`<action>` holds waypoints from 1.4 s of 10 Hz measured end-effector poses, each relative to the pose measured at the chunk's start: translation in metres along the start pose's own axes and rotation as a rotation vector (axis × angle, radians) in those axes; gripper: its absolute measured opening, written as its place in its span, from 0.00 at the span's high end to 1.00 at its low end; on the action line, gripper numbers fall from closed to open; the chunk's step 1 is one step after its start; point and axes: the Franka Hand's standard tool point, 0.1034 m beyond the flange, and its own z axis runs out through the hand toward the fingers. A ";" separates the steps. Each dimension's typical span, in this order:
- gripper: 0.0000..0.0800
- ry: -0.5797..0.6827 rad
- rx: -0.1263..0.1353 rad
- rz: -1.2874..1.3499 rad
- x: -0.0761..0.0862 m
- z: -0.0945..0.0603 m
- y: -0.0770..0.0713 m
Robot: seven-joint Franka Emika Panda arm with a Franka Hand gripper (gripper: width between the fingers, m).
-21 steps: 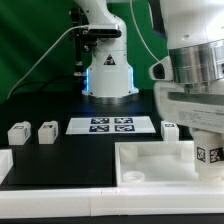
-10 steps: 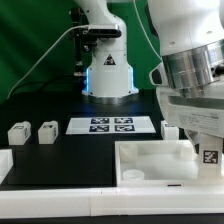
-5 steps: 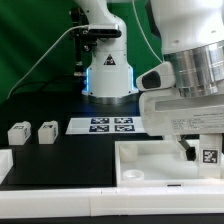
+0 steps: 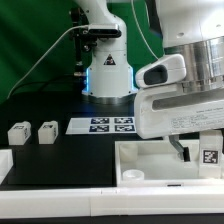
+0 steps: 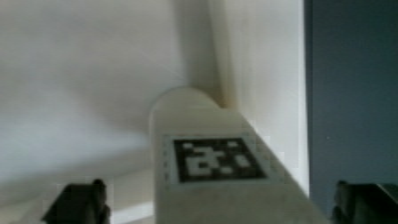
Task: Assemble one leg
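As the claw (image 5: 208, 203) hangs open over the leg (image 5: 208, 150), the post looks light, stiff, slick plastic (likely) — best pinched across its flat sides.

A robotics lab: a white robot arm base (image 4: 107, 60) at twelve o'clock on a black table (image 4: 60, 105), with a flat white marker board (image 4: 101, 125).

the arm (image 4: 190, 70) is glossy white with rounded shells and a ribbed grey band; its base (image 4: 108, 72) glows blue, with a black warning triangle and black cables.
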 end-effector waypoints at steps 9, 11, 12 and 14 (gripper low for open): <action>0.65 -0.012 0.032 1.109 0.006 0.003 0.003; 0.65 -0.020 0.048 1.404 0.005 0.004 0.000; 0.65 -0.020 0.064 1.588 0.006 0.005 0.000; 0.65 -0.020 0.071 1.749 0.008 0.004 0.005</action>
